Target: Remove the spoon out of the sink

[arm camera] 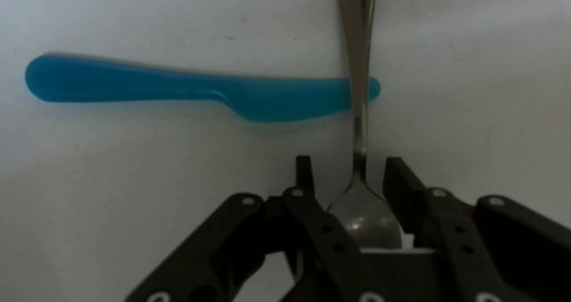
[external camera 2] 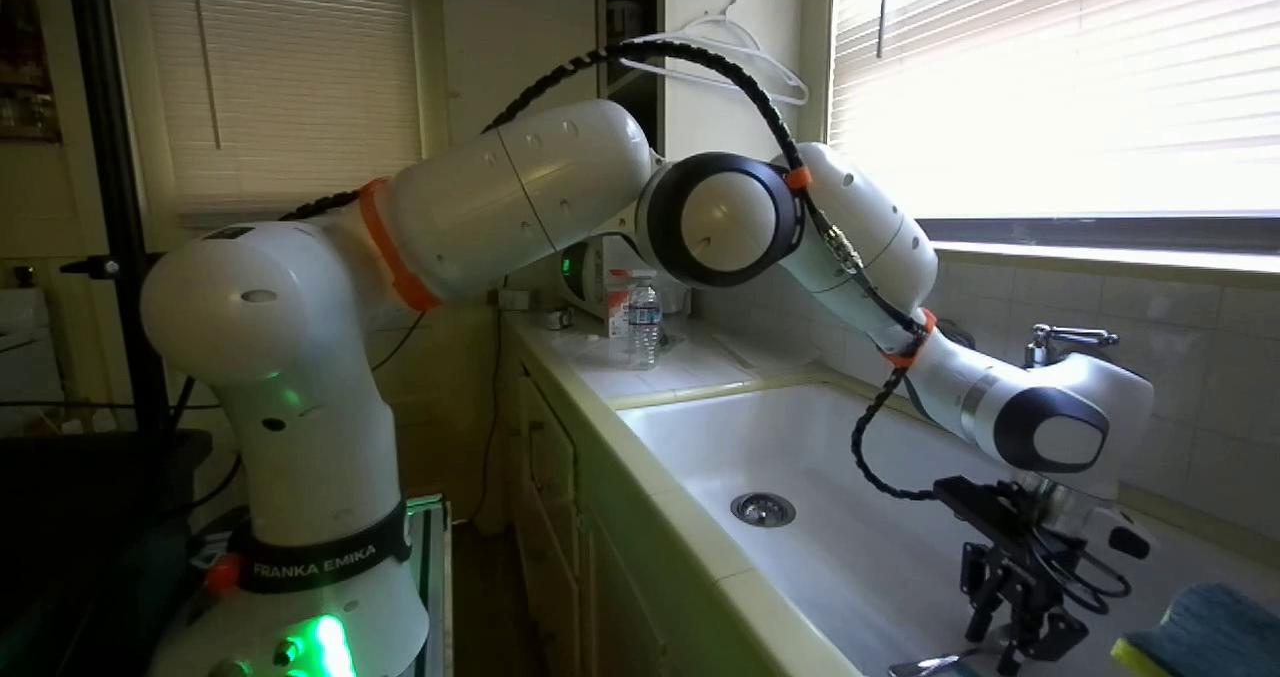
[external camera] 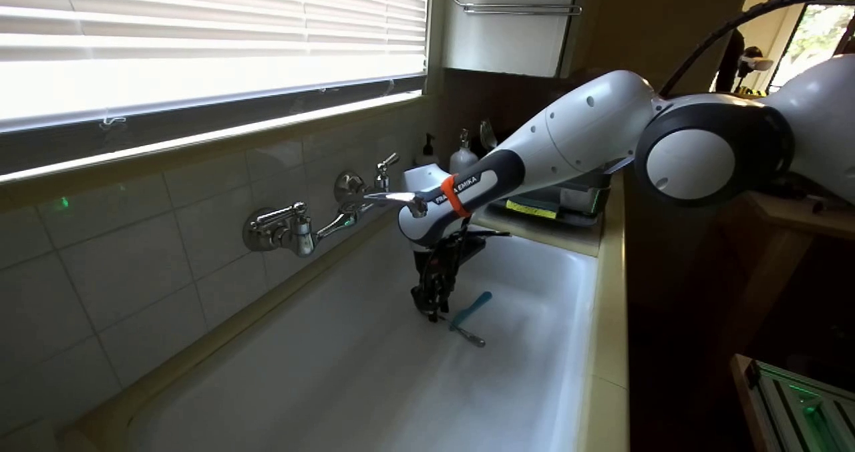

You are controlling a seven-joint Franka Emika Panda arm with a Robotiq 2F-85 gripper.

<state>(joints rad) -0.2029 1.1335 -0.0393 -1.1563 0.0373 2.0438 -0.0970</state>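
The metal spoon (arm camera: 360, 132) lies on the floor of the white sink (external camera: 347, 378), its handle crossing over the tip of a blue plastic knife (arm camera: 178, 84). Low in the basin, my gripper (arm camera: 349, 164) stands open, its fingers on either side of the spoon's neck with gaps to both. The bowl of the spoon reaches back under the gripper body, which hides its end. An exterior view shows the spoon's handle (external camera: 470, 336) sticking out from below the fingertips (external camera: 434, 317). In another exterior view just a bit of the spoon (external camera 2: 930, 665) shows at the bottom edge.
A chrome two-handled tap (external camera: 344, 219) juts from the tiled wall over the basin, close to the arm. The drain (external camera 2: 762, 509) is in the sink floor. A blue-grey sponge with a yellow edge (external camera 2: 1210, 637) appears at lower right. Soap bottles (external camera: 463, 158) stand behind the arm.
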